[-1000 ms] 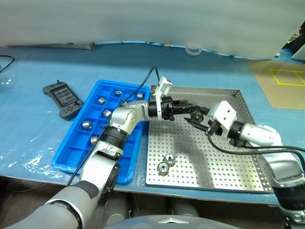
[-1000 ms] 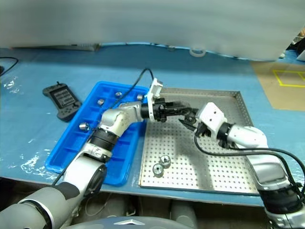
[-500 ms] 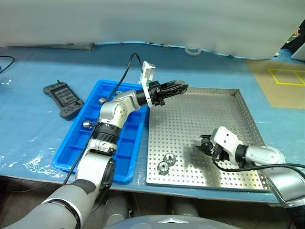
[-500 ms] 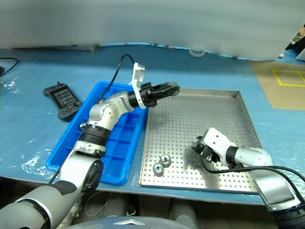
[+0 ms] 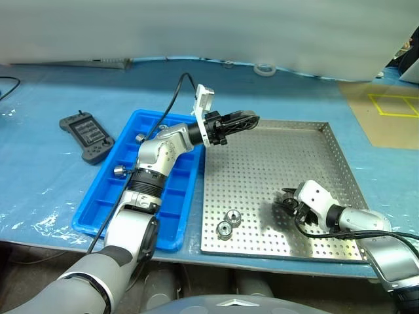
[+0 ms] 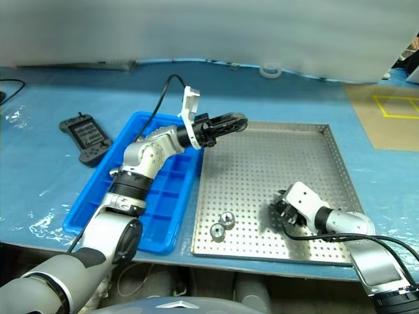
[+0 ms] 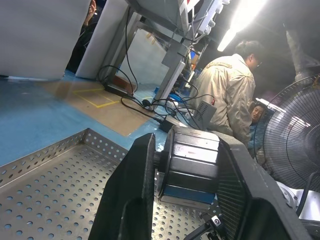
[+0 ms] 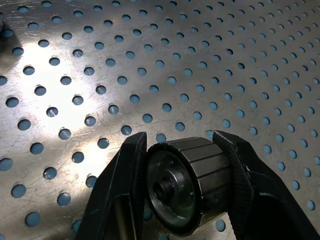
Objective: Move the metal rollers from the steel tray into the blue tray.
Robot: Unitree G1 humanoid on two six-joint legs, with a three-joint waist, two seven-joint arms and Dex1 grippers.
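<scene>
The steel tray [image 5: 275, 157] lies on the blue tabletop [image 5: 59, 190], and the blue tray [image 5: 98, 203] is just beside it. The left pincer [image 5: 243, 120] hangs above the steel tray's far corner nearest the blue tray, closed on a metal roller [image 7: 192, 167]. The right pincer [image 5: 287, 199] is low over the steel tray's near part, gripping another roller [image 8: 187, 182]. 2 loose rollers [image 5: 228, 224] rest on the steel tray near its front rim. Some rollers [image 5: 120, 171] sit in the blue tray's compartments.

Two metal rollers [image 5: 228, 223] lie loose (touching) on steel tray [image 5: 262, 163].

Blue tray [image 5: 98, 209] — silver perforated steel tray [image 5: 262, 163]
</scene>
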